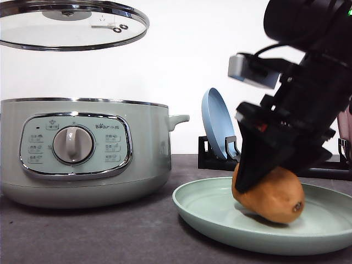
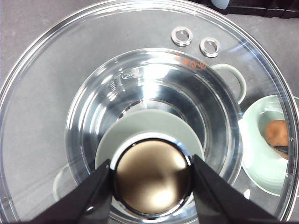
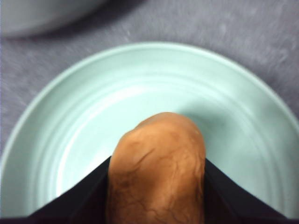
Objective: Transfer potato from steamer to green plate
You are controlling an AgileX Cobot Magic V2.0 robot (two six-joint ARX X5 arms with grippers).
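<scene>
Over the green plate (image 1: 220, 220), smooth orange-brown potato (image 1: 270, 193) clamped in right gripper (image 1: 258, 179).

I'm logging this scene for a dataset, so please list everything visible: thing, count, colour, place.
steamer: one, pale sage green, table left, open.
glass lid: one, clear with chrome rim, held above the steamer.
green plate: one, mint green, table right of the steamer.
potato: one, orange-brown, on the green plate.
blue plate: one, blue, upright in the black rack behind.
table: one, dark grey.
left gripper: one, black fingers, shut on the lid's knob.
right gripper: one, black fingers, shut on the potato.
</scene>
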